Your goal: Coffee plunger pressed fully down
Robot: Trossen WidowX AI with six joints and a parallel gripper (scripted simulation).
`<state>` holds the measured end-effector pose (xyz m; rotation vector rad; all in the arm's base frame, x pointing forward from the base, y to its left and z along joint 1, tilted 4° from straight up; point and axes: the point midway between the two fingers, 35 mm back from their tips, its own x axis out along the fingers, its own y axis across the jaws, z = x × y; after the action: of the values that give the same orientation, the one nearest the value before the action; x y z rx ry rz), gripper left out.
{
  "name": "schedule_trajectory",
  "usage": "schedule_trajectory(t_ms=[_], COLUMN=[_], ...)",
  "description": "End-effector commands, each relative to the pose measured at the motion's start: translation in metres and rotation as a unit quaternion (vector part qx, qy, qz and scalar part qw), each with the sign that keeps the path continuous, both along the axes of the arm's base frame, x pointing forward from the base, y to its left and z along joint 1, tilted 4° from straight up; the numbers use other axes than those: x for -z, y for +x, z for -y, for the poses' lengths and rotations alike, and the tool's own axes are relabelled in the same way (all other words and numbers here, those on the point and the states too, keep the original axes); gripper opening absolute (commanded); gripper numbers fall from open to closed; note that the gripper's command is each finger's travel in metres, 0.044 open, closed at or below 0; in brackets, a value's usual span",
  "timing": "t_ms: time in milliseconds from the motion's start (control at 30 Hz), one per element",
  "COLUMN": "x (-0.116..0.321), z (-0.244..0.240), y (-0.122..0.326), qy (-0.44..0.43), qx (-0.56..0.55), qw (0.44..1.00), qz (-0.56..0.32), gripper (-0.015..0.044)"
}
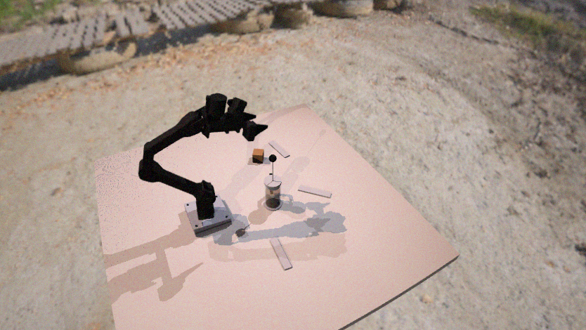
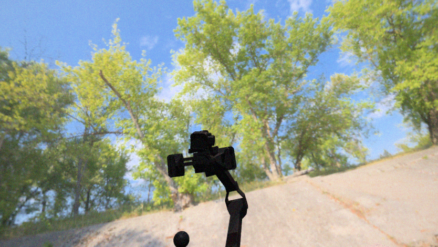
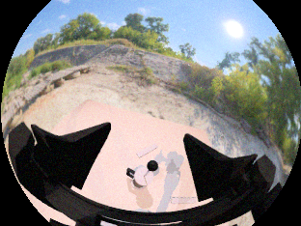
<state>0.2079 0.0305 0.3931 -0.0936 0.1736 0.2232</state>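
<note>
On the left of the pink table (image 1: 369,262), seen from the top view, the arm's grey base plate (image 1: 207,215) sits close to the board's near-left part, and the black arm (image 1: 172,135) rises from it, folds back leftward, then reaches up and to the right. At its end the gripper (image 1: 253,130) hangs high above the table, its fingers spread wide apart with nothing between them. To the right of the gripper and lower down, a small orange-brown cube (image 1: 258,155) rests on the table, and just right of it lies a flat pale strip (image 1: 278,149).

Slightly nearer stands the coffee press (image 1: 272,194), upright, a clear glass cylinder with dark contents at the bottom. Its thin rod rises straight from the lid to the black plunger knob (image 1: 272,158), which sits well above the lid, so the plunger is not yet pushed down. The gripper is well apart from the knob, up and to the left of it. A second pale strip (image 1: 314,191) lies to the right of the press, and a third (image 1: 280,253) lies nearer the front edge, among the arm's shadows.

In the wrist view, the two dark fingers frame the scene from left and right, and between them, far below, the knob (image 3: 152,166) and the press appear small.
</note>
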Motion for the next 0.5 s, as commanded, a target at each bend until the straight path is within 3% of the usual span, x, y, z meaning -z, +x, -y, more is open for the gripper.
schedule_trajectory(t_ms=[0,467], x=[0.053,0.121], z=[0.023,0.029], y=[0.011,0.014], qy=[0.026,0.033], qx=[0.070,0.092], qw=[0.990,0.985], qz=[-0.122,-0.142], gripper=[0.0440,0.0440])
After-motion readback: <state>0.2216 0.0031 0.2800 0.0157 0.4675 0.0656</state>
